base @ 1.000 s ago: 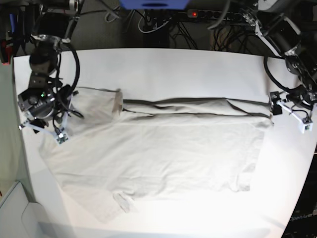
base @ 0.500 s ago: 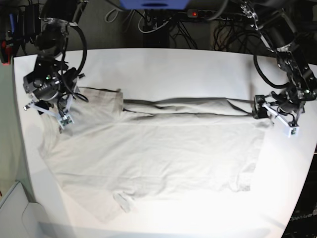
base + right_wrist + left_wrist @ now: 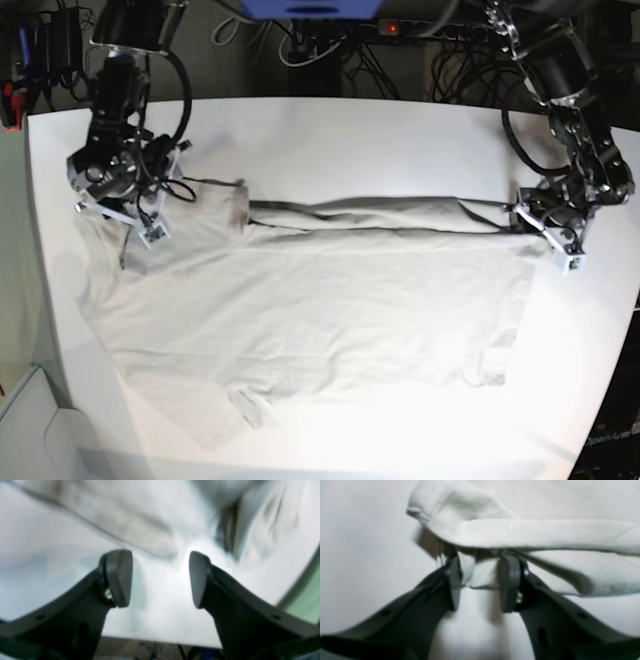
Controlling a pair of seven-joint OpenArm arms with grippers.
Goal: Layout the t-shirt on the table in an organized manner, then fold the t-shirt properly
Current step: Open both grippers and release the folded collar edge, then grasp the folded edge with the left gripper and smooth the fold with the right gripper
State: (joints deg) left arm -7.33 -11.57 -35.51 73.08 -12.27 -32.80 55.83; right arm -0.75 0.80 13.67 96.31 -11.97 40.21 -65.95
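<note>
The pale grey-beige t-shirt (image 3: 320,310) lies spread across the white table (image 3: 350,140), its far long edge folded over into a band. My left gripper (image 3: 548,238) is at the shirt's far right corner. In the left wrist view its pads (image 3: 508,585) are closing around a bunched bit of hem, under a thick fold of the t-shirt (image 3: 545,535). My right gripper (image 3: 120,222) hovers over the left sleeve. In the right wrist view it (image 3: 160,577) is open with only table (image 3: 50,580) between the pads and blurred cloth (image 3: 112,512) just ahead.
Cables and a power strip (image 3: 400,28) run behind the table's far edge. A blue object (image 3: 310,8) sits at the top middle. The table's left edge (image 3: 40,300) drops to a greenish floor (image 3: 305,600).
My left gripper has moved in onto the shirt's far right corner and its jaws have narrowed around the hem. My right gripper has shifted further back and right over the left sleeve.
</note>
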